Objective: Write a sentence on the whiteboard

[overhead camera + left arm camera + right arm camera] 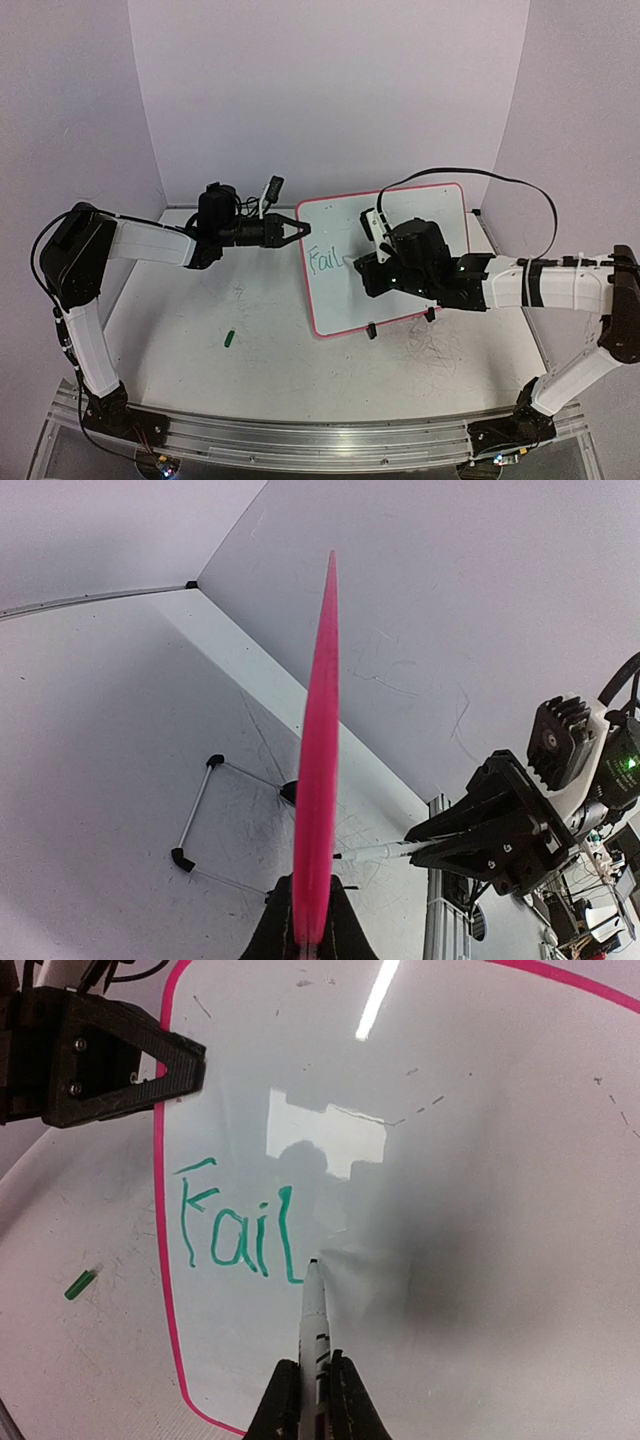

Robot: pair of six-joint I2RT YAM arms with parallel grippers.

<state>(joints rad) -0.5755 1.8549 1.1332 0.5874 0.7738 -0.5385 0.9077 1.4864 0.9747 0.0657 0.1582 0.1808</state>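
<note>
The whiteboard [440, 215], white with a thin pink frame, stands tilted at the table's middle back. Green letters of the sentence [235, 1230] read about "Fail" near its left side, small in the top view [325, 262]. My left gripper [298, 230] is shut on the board's left edge, which shows edge-on as a pink strip [320, 730] rising from between the jaws of the left gripper [308, 925]. My right gripper [313, 1385] is shut on a white marker [314, 1320]. Its tip touches the board just right of the last letter. The left wrist view shows that marker [375, 852] too.
A green marker cap [229, 338] lies on the scuffed tabletop in front of the left arm, also in the right wrist view [80, 1284]. Two black clip feet [371, 330] sit at the board's near edge. A thin wire stand with black ends [195, 810] rests behind the board.
</note>
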